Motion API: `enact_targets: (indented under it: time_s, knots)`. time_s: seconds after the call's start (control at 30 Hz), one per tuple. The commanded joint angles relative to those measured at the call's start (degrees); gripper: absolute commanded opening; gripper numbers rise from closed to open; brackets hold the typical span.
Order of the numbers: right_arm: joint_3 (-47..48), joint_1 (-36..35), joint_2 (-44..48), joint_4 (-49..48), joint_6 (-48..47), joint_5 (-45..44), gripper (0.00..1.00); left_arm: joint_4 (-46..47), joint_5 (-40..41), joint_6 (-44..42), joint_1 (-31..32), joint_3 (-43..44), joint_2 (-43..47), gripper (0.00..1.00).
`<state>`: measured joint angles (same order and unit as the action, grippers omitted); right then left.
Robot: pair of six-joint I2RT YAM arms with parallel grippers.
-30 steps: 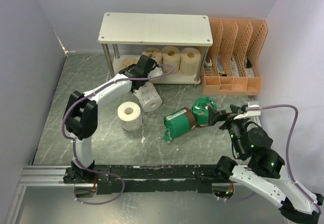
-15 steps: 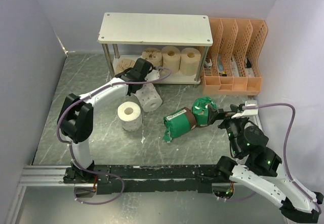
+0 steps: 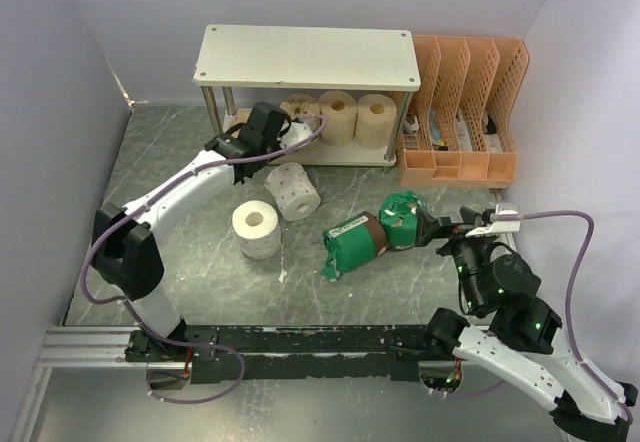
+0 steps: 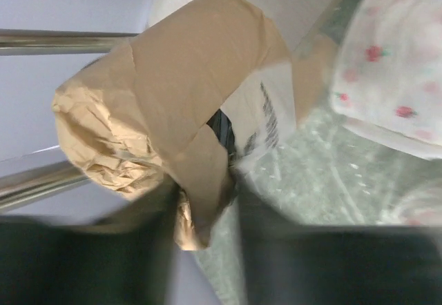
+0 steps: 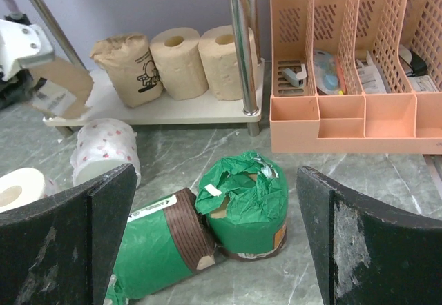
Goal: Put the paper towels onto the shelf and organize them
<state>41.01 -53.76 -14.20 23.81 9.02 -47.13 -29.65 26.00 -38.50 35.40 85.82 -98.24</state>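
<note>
My left gripper is opening at the paper flap of a tan wrapped paper towel roll with a printed label, at the left end of the shelf's lower board. Three tan rolls stand on that board. On the table are a plain white roll, a flower-printed white roll, a green roll lying down and an upright green roll. My right gripper hangs open just before the upright green roll, touching nothing.
An orange perforated file rack with small items stands right of the shelf. Silver shelf legs stand at the board's corners. Purple walls close in the left, back and right sides.
My left arm has stretched out and risen slightly, with the tan labelled roll still at the lower shelf's left end. The right arm has barely moved.
</note>
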Motion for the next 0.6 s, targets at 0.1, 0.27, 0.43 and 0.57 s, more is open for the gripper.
enact_targets:
  time_s: [0.1, 0.27, 0.43, 0.57]
  knots:
    - [-0.32, -0.25, 1.95, -0.74, -0.09, 0.55, 1.00, -15.69, -30.26, 9.78, -1.94, 7.82, 11.36, 0.93]
    - [-0.51, -0.24, 0.12, -0.91, -0.40, 0.60, 1.00, -22.08, -43.99, 9.87, -2.26, 3.17, 18.43, 0.93]
    - [-0.92, -0.26, 0.64, -1.70, -0.58, -0.65, 1.00, -19.60, -44.17, 10.72, -2.33, -5.54, 25.89, 0.93]
    - [-1.27, -0.21, 0.83, -2.19, -0.78, -1.46, 1.00, -22.53, -46.38, 11.03, -4.90, -8.86, 31.44, 0.93]
